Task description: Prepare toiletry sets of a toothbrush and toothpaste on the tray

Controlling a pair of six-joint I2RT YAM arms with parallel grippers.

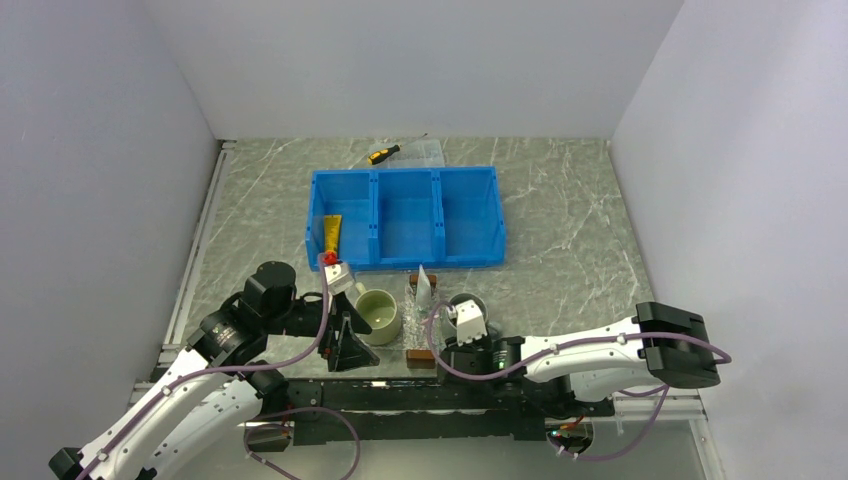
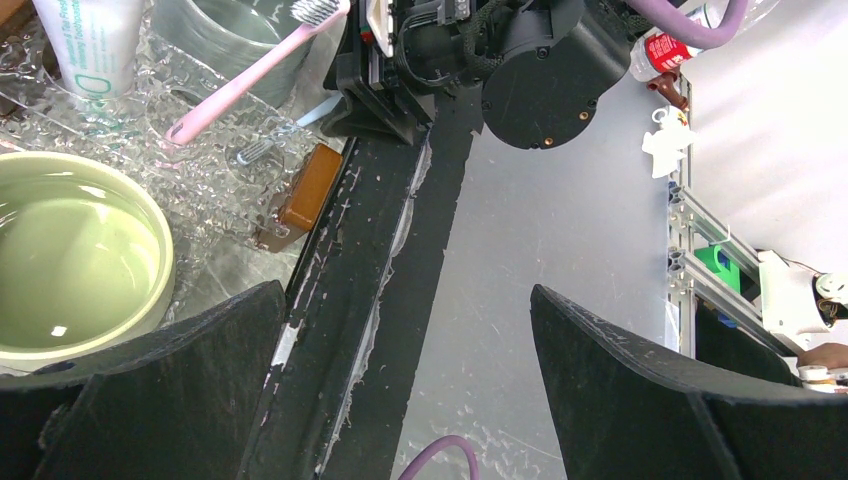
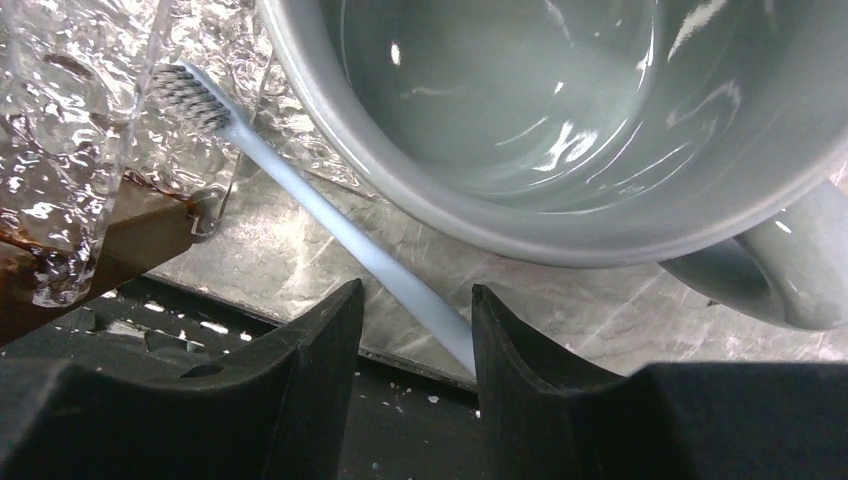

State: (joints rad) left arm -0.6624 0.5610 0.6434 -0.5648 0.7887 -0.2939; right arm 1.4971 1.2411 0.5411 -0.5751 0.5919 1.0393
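The right gripper (image 3: 417, 293), jaws half-narrowed but not clamped, straddles the handle of 1 slim, smooth, pale toothbrush (image 3: 300, 195). Its bristled head points to 10 o'clock, beside the dimpled clear tray (image 3: 60, 100). The left gripper (image 2: 405, 292) gapes wide.

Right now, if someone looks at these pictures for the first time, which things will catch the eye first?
The big blue bin in the middle of the table stands out first, with a yellow tube in its left compartment. Nearer the arms, the clear tray lies between a green mug and a grey mug, and the right gripper straddles the handle of a pale toothbrush beside the grey mug.
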